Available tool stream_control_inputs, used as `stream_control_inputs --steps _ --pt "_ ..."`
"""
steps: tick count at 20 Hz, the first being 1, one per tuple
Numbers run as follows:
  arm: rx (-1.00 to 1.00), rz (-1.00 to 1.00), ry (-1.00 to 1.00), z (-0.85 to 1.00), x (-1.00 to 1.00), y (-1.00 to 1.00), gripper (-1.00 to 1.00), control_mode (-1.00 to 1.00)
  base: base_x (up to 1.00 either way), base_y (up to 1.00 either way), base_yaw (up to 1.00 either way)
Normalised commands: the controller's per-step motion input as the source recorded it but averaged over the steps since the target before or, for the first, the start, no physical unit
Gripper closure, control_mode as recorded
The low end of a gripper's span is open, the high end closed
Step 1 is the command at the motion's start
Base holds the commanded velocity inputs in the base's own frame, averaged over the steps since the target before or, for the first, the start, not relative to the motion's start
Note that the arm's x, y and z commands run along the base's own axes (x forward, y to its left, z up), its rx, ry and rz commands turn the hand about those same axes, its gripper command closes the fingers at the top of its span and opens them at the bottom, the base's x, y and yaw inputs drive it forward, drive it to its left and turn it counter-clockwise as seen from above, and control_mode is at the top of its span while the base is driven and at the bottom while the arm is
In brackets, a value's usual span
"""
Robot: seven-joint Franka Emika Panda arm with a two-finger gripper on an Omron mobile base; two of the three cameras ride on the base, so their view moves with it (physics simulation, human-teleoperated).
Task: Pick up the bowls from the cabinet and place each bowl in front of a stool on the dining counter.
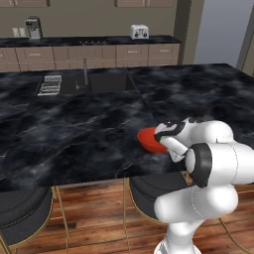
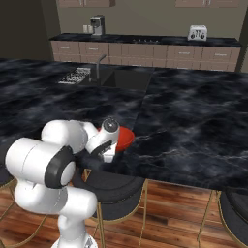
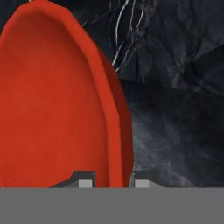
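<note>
At the near edge of the table (image 1: 74,129), just above the stool (image 1: 158,191) tucked under its lip, I have the hand (image 3: 112,183) clamped on the rim of the red bowl (image 1: 149,139). From the camera on the hand, the two fingertips (image 3: 85,180) sit either side of the bowl's wall, one inside and one outside, nearly closed with only the thin rim between them. So the bowl lies straight ahead of the hand, its open mouth stretching away from the fingers, and the black veined top shows beyond and beside it. From the base cameras the bowl (image 2: 123,138) sits on the far side of the wrist, low over the table, a little in from the near edge; I cannot tell whether its base is touching the surface or just above it. The sink (image 1: 106,82) and faucet (image 1: 85,72) are well apart, far and to the left. What matters for the coming move, as I judge it, is the gap under the bowl: straight down, then let go, with the stool right below the spot.
</note>
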Motion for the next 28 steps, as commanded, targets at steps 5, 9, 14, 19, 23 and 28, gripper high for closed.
stream_control_inputs --steps 5,9,14,19,23,28 --pt "0.00 0.00 0.01 -0.14 0.42 -0.06 1.00 -1.00 0.00 0.00 0.00" --pt "0.00 0.00 0.09 -0.02 0.14 0.00 -1.00 -1.00 0.00 0.00 0.00" --pt "0.00 0.00 0.01 0.00 0.03 -0.01 -1.00 -1.00 0.00 0.00 0.00" --pt "0.00 0.01 0.00 0.48 0.07 -0.24 -1.00 -1.00 0.00 0.00 0.00" --pt "-0.01 0.00 0.07 0.85 -0.03 -0.03 -1.00 -1.00 0.00 0.00 0.00" --pt "-0.02 0.00 0.13 0.97 -0.04 0.00 -1.00 -1.00 0.00 0.00 0.00"
